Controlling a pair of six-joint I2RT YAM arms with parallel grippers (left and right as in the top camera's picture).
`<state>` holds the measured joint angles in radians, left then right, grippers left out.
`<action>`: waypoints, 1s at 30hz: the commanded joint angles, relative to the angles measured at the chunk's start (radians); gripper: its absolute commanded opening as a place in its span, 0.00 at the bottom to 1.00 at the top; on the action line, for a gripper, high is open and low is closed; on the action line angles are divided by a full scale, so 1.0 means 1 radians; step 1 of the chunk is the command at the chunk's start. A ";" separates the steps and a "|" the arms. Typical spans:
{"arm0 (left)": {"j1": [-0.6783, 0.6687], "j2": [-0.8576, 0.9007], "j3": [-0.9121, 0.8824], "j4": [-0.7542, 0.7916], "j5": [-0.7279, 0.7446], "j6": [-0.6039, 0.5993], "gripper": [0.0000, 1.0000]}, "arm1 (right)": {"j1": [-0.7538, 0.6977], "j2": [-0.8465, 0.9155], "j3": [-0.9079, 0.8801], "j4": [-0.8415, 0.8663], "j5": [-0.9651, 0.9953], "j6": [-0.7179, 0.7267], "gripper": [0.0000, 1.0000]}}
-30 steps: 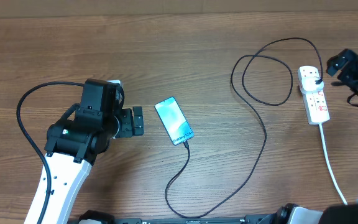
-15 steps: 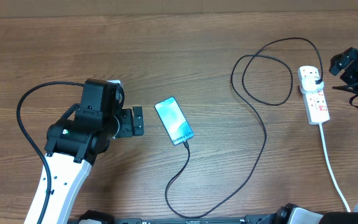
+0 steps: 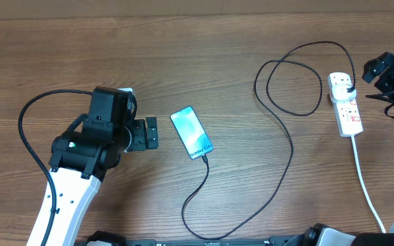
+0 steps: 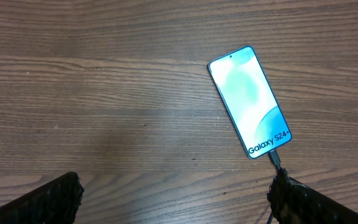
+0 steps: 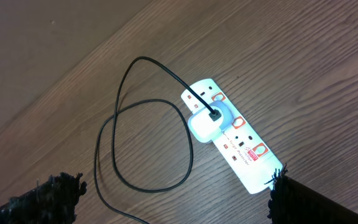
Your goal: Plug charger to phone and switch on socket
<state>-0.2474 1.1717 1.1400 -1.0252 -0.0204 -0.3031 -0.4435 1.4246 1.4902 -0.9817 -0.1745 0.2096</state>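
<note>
The phone (image 3: 191, 133) lies flat at mid-table, cyan screen up; it also shows in the left wrist view (image 4: 249, 101). The charger's thin black cable (image 3: 289, 147) has its tip in the phone's near end (image 4: 274, 158). It loops across the table to a white adapter (image 5: 202, 124) seated in the socket (image 3: 347, 109), a white power strip (image 5: 241, 143). My left gripper (image 3: 150, 133) is open and empty, left of the phone (image 4: 173, 205). My right gripper (image 3: 373, 70) is open and empty, right of and above the socket (image 5: 176, 205).
The socket's thick white cord (image 3: 364, 181) runs from the strip toward the table's near right edge. A black cable loop (image 3: 294, 75) lies left of the strip. My left arm's own cable (image 3: 29, 130) arcs at the far left.
My right gripper shifted slightly right, away from the socket, then held still. The left arm, phone and cable have not moved.
</note>
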 commanded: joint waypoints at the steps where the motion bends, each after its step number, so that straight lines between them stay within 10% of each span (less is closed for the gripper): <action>1: 0.005 0.000 0.016 0.001 -0.013 0.019 1.00 | 0.006 -0.001 0.000 0.003 0.014 0.003 1.00; 13: 0.005 -0.042 -0.026 0.050 -0.121 0.022 1.00 | 0.006 -0.001 0.000 0.003 0.014 0.003 1.00; 30: 0.007 -0.632 -0.754 0.838 -0.132 0.038 0.99 | 0.006 -0.001 0.000 0.003 0.014 0.003 1.00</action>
<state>-0.2470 0.6178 0.4713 -0.2531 -0.1371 -0.2810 -0.4431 1.4250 1.4902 -0.9817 -0.1684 0.2092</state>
